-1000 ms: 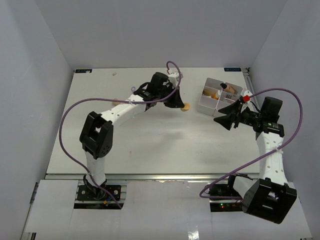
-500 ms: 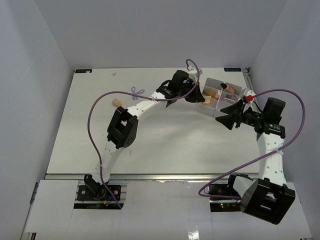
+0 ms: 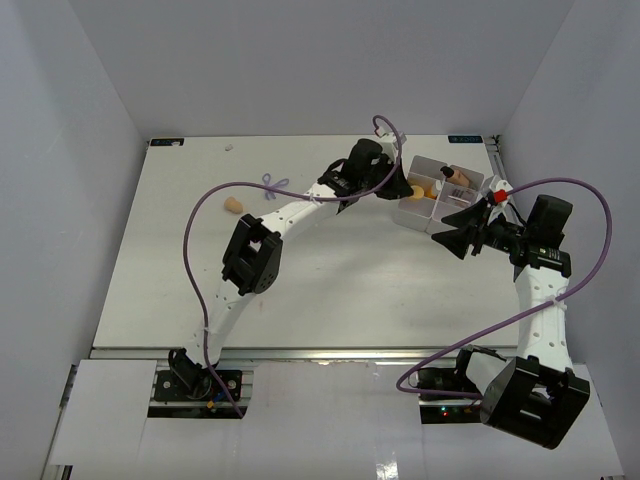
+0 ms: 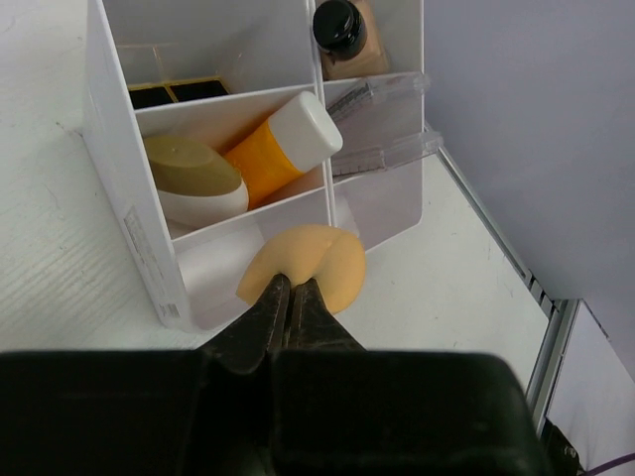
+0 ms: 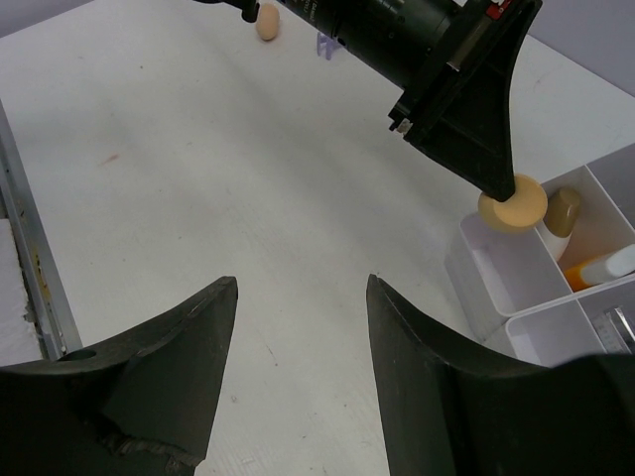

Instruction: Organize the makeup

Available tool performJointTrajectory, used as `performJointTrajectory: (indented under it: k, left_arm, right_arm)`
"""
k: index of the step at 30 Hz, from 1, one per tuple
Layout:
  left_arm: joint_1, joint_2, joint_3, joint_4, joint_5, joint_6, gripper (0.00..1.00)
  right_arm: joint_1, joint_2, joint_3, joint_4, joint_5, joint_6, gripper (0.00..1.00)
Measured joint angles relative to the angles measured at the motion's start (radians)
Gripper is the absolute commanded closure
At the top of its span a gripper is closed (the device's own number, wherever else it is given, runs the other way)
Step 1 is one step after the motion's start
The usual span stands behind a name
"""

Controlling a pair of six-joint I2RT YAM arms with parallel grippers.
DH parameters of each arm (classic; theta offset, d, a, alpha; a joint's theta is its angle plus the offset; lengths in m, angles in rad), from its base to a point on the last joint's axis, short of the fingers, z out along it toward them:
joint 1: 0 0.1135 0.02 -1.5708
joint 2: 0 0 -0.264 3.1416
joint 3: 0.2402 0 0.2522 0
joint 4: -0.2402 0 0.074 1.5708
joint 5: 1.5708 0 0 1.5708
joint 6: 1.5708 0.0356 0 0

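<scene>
Above the tray (image 4: 139,238), apparently near its orange tube (image 4: 260,161), left pincer (image 4: 291,296) clamps a sponge (image 4: 319,260); right pincer (image 5: 301,290) gapes.

Pale grey walls (image 3: 300,60) close in on three sides of a white table (image 3: 330,290). A metal rail (image 3: 300,352) runs along its near edge. The light is soft and even.

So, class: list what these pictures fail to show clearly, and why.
Top view: white speck, too small to identify.
Left wrist: black-gold items, mostly behind a tray divider.
Left wrist: sponge's near end, covered by the left fingers.
Right wrist: tray, cut off by the right edge; purple tool, too small for detail.
</scene>
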Motion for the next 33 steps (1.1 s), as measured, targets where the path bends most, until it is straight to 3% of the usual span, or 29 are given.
performJointTrajectory:
  k: [11,17,23,33]
  left_arm:
    - [-0.003,0.062,0.021,0.004,-0.022,-0.008,0.88]
    - [-0.007,0.064,0.021,0.005,-0.036,-0.013,0.75]
    - [-0.009,0.072,0.035,0.001,-0.057,-0.027,0.54]
    - [-0.019,0.072,0.048,-0.009,-0.078,-0.022,0.49]
  right_arm:
    - [-0.006,0.0,0.0,0.0,-0.011,0.002,0.39]
    - [-0.007,0.0,0.0,0.001,-0.014,0.003,0.39]
    - [-0.012,0.0,0.0,0.001,-0.015,0.004,0.39]
    - [-0.016,0.001,0.0,0.007,-0.023,0.004,0.39]
